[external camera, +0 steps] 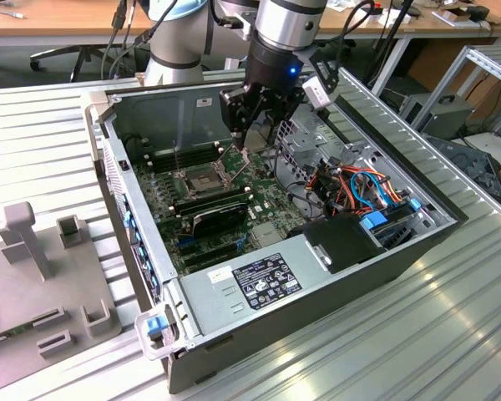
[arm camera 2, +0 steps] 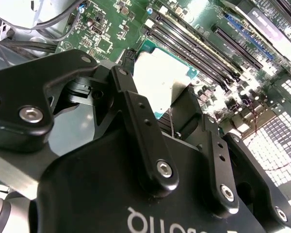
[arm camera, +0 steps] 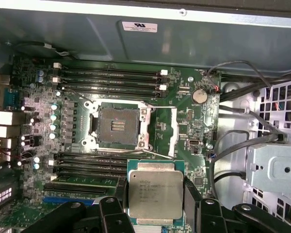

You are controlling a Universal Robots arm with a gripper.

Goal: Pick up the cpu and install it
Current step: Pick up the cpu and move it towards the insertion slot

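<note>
Clamping the cpu [arm camera: 154, 193], gripper [arm camera: 155, 196] near the open socket [arm camera: 118, 127] in the first wrist view; case [external camera: 334, 317] in the exterior view.

Cpu [arm camera: 154, 193]: flat square chip, dull silver-grey lid, green rim. Lid up, clamped by two opposite edges in the hand [arm camera: 156, 200], held above the motherboard [arm camera: 184, 104], beside the open socket [arm camera: 117, 127].

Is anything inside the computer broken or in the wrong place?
Nothing looks broken. The odd bit is the cpu: it sits clamped in the gripper above the motherboard, while the socket lies open and empty, its metal frame swung aside.
</note>
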